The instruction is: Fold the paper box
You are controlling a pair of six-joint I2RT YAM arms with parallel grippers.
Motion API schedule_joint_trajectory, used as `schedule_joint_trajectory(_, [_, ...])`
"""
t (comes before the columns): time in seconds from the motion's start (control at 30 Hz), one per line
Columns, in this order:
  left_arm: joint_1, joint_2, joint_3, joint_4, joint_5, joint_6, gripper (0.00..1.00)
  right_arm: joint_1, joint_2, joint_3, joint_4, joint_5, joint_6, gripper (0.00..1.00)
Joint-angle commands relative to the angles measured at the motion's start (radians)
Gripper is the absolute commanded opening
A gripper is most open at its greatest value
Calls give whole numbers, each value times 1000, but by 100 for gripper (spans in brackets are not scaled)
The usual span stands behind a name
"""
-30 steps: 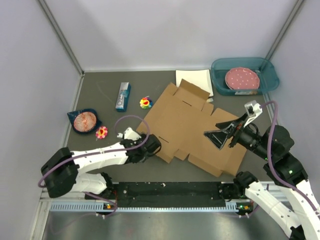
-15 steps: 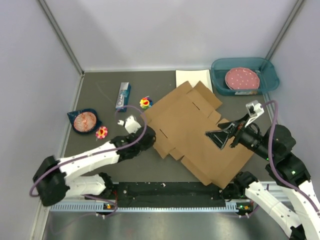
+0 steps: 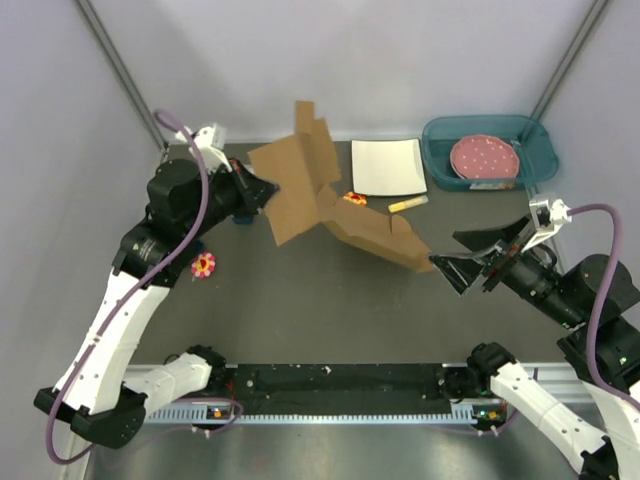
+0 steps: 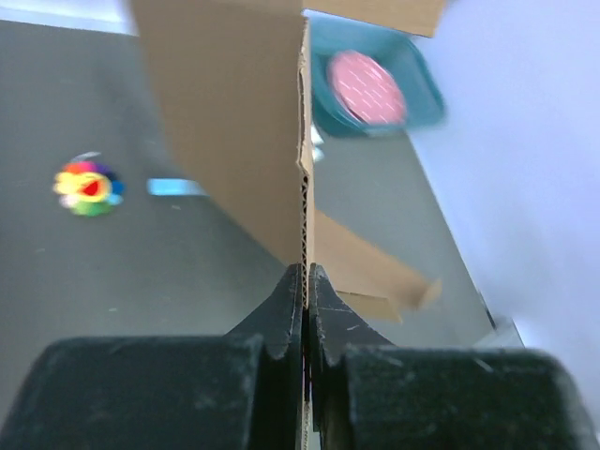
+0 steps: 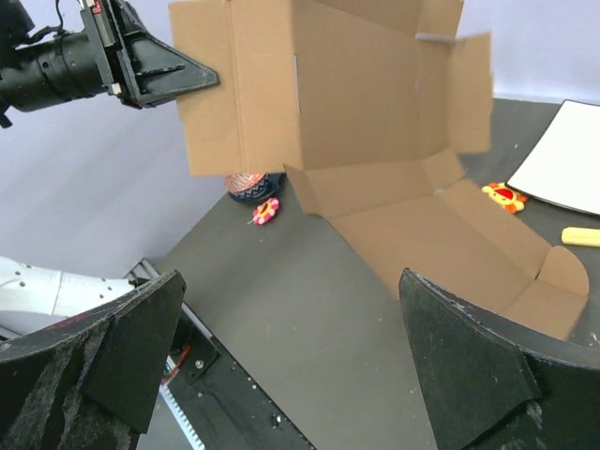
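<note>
The paper box [image 3: 310, 190], a flat-cut brown cardboard sheet with flaps, hangs tilted above the table's back middle. Its right end [image 3: 385, 235] rests on the table. My left gripper [image 3: 262, 190] is raised at the back left and is shut on the sheet's left edge. In the left wrist view the corrugated edge [image 4: 304, 169] runs straight into the closed left gripper [image 4: 306, 272]. My right gripper [image 3: 445, 250] stands open just right of the sheet's low end, touching nothing. In the right wrist view the open right gripper [image 5: 289, 276] frames bare table below the paper box [image 5: 356, 94].
A white square plate [image 3: 388, 166] lies at the back, beside a teal bin [image 3: 535, 160] holding a pink dotted plate [image 3: 484, 157]. A yellow stick [image 3: 407, 204] and a flower toy [image 3: 352, 198] lie by the cardboard. Another flower toy [image 3: 203, 265] sits at the left.
The left gripper has shut on the cardboard's left edge and swung it up and back to the left, partly off the table. The right gripper has drawn back to the right, still open.
</note>
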Motion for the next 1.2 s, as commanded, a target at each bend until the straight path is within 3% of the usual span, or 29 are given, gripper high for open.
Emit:
schedule_joint_trajectory(0.0, [4, 63, 117, -32, 473, 113, 0, -7, -8, 33, 9, -17, 3, 99])
schedule_joint_trajectory(0.17, [4, 69, 193, 26, 737, 64, 0, -7, -42, 66, -1, -31, 0, 99])
schedule_joint_trajectory(0.43, [30, 58, 343, 29, 833, 114, 0, -8, -67, 60, -18, -55, 9, 99])
schedule_joint_trajectory(0.53, [71, 83, 297, 27, 846, 116, 0, -7, -87, 43, -22, -49, 9, 99])
schedule_joint_trajectory(0.67, [119, 123, 69, 127, 885, 99, 0, -7, -114, 15, -31, -46, 9, 99])
schedule_joint_trajectory(0.87, [243, 343, -63, 164, 975, 128, 0, -7, -146, -40, -57, -38, -2, 99])
schedule_joint_trajectory(1.0, [283, 582, 37, 89, 955, 192, 0, -7, -153, -88, -65, -22, -14, 99])
schedule_joint_trajectory(1.17, [297, 750, 195, 43, 946, 249, 0, -7, -148, -147, -67, 12, -22, 99])
